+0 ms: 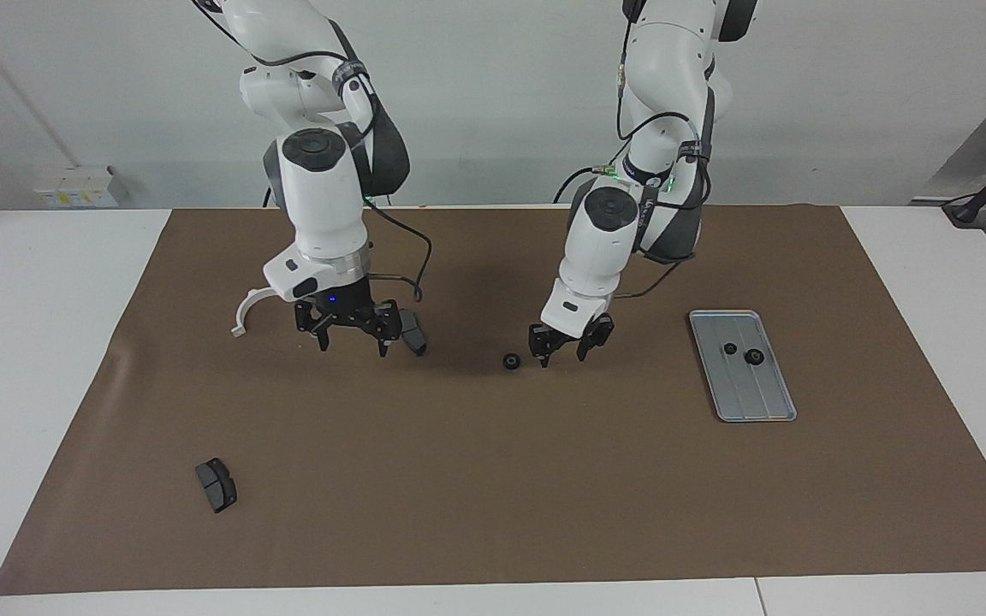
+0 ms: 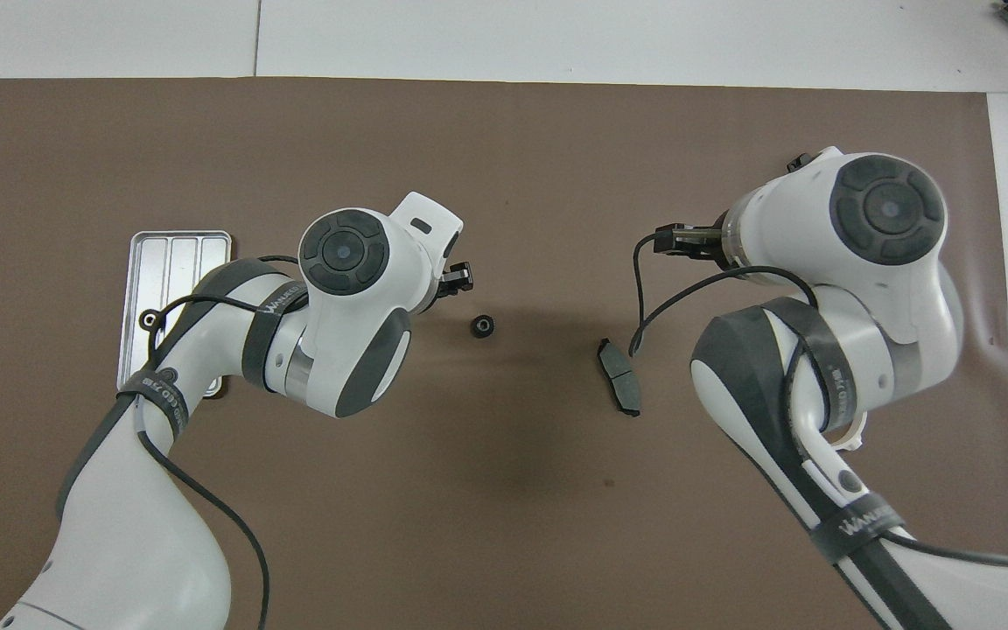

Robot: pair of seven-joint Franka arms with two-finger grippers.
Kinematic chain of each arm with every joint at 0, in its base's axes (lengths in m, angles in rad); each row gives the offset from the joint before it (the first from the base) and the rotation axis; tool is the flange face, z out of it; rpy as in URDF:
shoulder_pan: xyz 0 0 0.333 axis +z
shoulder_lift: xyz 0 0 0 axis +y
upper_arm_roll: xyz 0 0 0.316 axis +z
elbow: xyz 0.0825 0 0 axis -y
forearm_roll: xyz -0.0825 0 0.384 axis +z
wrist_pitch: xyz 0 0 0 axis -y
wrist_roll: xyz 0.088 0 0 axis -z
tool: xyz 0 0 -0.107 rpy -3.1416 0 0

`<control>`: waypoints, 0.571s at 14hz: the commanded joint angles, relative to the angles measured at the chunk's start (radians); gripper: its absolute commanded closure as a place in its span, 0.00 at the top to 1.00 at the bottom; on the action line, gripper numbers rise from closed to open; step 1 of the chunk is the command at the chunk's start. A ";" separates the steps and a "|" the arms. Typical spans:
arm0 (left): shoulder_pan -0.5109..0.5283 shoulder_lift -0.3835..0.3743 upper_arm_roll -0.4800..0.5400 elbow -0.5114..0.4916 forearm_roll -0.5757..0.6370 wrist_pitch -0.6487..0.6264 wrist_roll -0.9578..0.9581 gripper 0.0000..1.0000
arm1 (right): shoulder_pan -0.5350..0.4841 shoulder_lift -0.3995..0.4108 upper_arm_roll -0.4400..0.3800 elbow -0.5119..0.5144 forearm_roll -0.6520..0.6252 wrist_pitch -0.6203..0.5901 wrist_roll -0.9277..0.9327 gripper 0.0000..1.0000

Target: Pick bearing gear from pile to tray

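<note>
A small black ring, the bearing gear (image 1: 511, 361) (image 2: 482, 326), lies alone on the brown mat at mid-table. My left gripper (image 1: 561, 354) (image 2: 460, 280) hangs low, open and holding nothing, just beside this ring on the tray's side. The silver tray (image 1: 758, 398) (image 2: 173, 258) sits toward the left arm's end with two black rings (image 1: 753, 356) in it. My right gripper (image 1: 352, 344) is open and empty over the mat, between the white half-ring bracket (image 1: 245, 310) and a dark grey pad (image 1: 412, 334) (image 2: 619, 378). In the overhead view its fingers stick out from under its wrist.
A second dark grey pad (image 1: 216, 484) lies farther from the robots, toward the right arm's end. The brown mat (image 1: 493, 488) covers most of the white table. A loose black cable hangs off each wrist.
</note>
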 commanded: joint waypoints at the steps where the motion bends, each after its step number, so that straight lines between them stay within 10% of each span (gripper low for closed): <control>1: -0.038 0.049 0.015 0.069 -0.001 0.005 -0.034 0.72 | -0.077 -0.085 0.014 -0.019 0.078 -0.064 -0.162 1.00; 8: -0.101 0.122 0.015 0.097 0.008 0.029 -0.048 0.72 | -0.130 -0.119 0.009 0.080 0.086 -0.224 -0.252 1.00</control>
